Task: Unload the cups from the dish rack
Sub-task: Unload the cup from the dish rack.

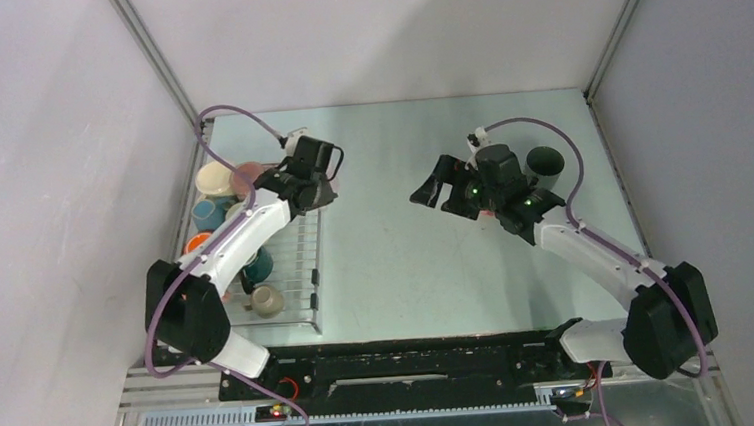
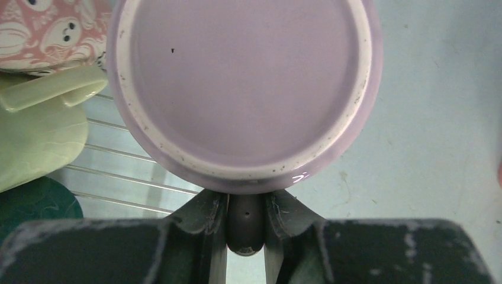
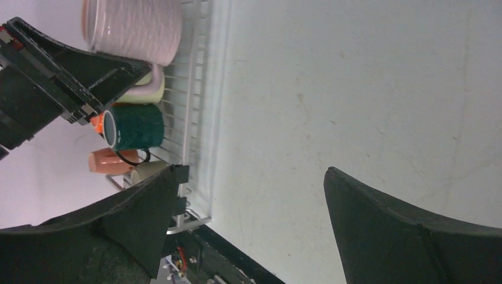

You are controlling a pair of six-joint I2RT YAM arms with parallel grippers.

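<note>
Left hand (image 2: pixel 245 206) grips a pink mug (image 2: pixel 243 89) above the dish rack (image 1: pixel 301 263) — right hand (image 3: pixel 253 177) spread, empty; one dark mug (image 1: pixel 547 160) out, upper right.

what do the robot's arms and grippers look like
The left arm and right arm are white tubular links between bulky black joint housings, each trailing a looping purple cable. Small green lights glow on the right wrist. The left gripper and right gripper have matte black wedge-shaped fingers; the left one's are scuffed pale.
</note>
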